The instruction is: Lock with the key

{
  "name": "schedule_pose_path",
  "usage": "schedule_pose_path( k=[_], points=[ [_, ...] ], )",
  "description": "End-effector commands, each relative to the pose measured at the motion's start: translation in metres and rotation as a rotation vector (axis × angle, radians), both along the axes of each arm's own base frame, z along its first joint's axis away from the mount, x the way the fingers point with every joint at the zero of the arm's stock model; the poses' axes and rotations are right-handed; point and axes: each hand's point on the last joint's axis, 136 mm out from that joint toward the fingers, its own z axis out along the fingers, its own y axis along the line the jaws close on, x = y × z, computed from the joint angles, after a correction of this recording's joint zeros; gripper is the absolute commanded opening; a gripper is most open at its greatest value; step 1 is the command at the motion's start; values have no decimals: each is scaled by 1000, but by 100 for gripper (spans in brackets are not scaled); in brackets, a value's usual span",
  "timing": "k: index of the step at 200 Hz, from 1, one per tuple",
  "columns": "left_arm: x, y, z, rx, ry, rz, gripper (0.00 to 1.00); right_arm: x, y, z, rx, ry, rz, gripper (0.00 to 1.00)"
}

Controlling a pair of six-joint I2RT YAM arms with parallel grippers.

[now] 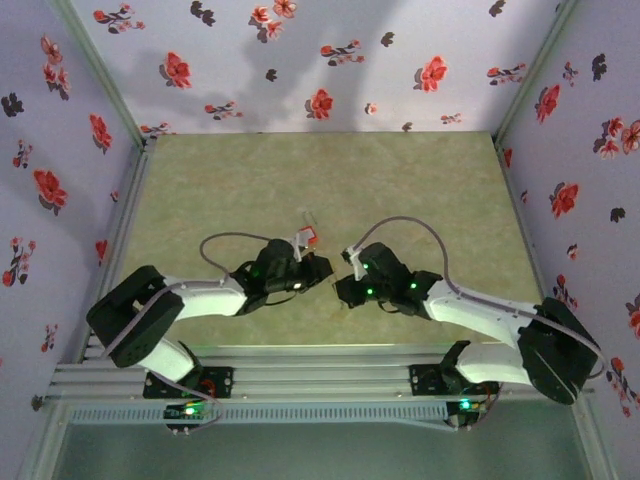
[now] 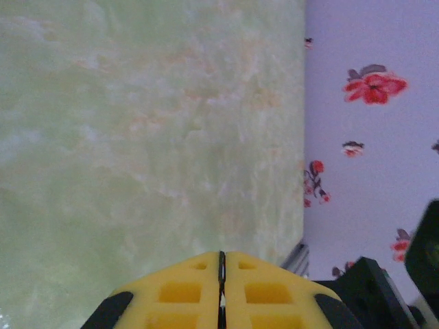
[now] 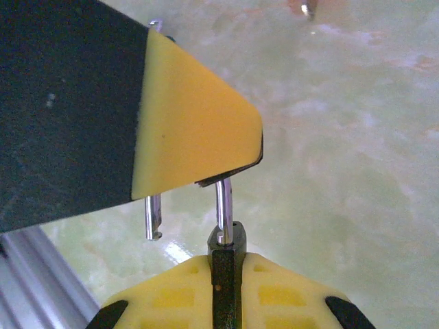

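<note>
Checking in from the remote station. The biggest thing is the greenish marbled table (image 1: 300, 170), boxed in by flowered walls (image 1: 300, 50). Both arms are folded inward over the near half of it, the left arm (image 1: 200, 295) and the right arm (image 1: 480, 310) pointing at each other, with their tips nearly meeting in the middle.

On its wrist cam, the left gripper (image 2: 221, 274) has its yellow fingers pressed together with just a thin dark seam between them. I can't tell if anything is pinched in there.

The right gripper (image 3: 226, 267) is clamped on the key (image 3: 225, 250). The black head sits between the yellow pads and the thin metal shaft pokes straight out ahead. The shaft's end reaches the underside of the left gripper's finger (image 3: 185, 116), which crosses that view from the upper left.

From overhead, the red padlock (image 1: 312, 236) is right by the left gripper's tip, on its far side. I can't tell if it's lying on the table or being held up.

The smallest bit is a second metal rod (image 3: 152, 216) sticking out under that left finger, just beside the key shaft. I can't make out what it belongs to.
</note>
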Motion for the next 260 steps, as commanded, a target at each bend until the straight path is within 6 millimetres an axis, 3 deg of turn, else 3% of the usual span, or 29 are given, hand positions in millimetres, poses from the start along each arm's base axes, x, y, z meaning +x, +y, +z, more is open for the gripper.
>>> schedule_pose_path(
  k=[1, 99, 116, 156, 260],
  points=[
    [-8, 11, 1, -32, -58, -56, 0, -6, -1, 9, 48, 2, 6, 0],
    [-32, 30, 15, -91, -283, -166, 0, -55, 27, 80, 443, 10, 258, 0],
    [-38, 34, 6, -90, -288, -179, 0, -59, 27, 89, 484, 6, 272, 0],
    [-43, 30, 8, -159, -321, -211, 0, -68, 26, 109, 561, -7, 308, 0],
    [-58, 21, 1, -137, -388, -307, 0, -77, 26, 144, 716, -6, 358, 0]
  ],
)
